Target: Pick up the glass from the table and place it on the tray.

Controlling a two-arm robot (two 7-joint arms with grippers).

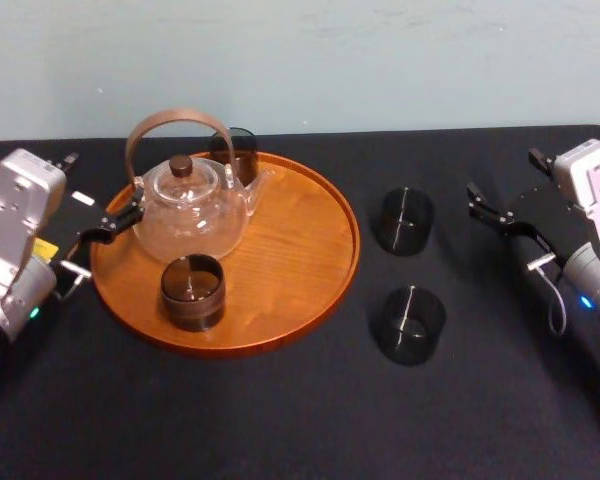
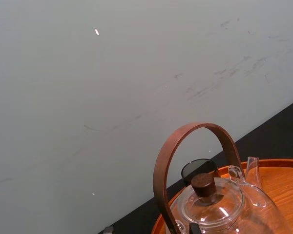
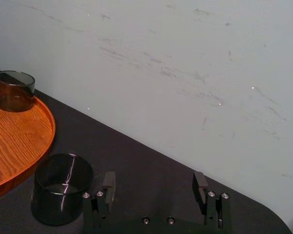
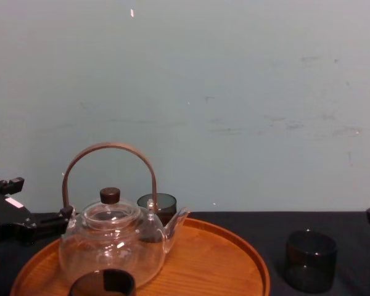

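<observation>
1. The table (image 1: 280,420) (black cloth across the whole lower frame) gives dark glass little contrast. You could misjudge a rim against it and clip the glass on the way down.
2. The tray (image 1: 310,235) sits left of centre in the head view. Its raised rim is the trip hazard: carry the glass too low and its base would likely catch and tip.
3. The teapot (image 1: 190,205) takes up the tray's upper left, with the left gripper (image 1: 115,222) parked just beside it near the frame's left edge. The bare wood is on the tray's right half, and if you drift past it you risk knocking glass on glass.
4. The right gripper (image 1: 478,205) hangs near the right edge of the head view, fingers spread wide and holding nothing. If you close off-centre, the smooth wall may well slip out.
5. The far glass (image 1: 404,221) and near glass (image 1: 410,324) stand upright on the cloth right of centre, near the tray and apart from each other.
   - Reaching for one could nudge the other.
   - Each is a short, smoky, see-through cylinder, open-topped and seemingly empty.
   - The front seated glass (image 1: 192,291) and back seated glass (image 1: 236,152) already stand on the tray, so landing room is limited.
</observation>
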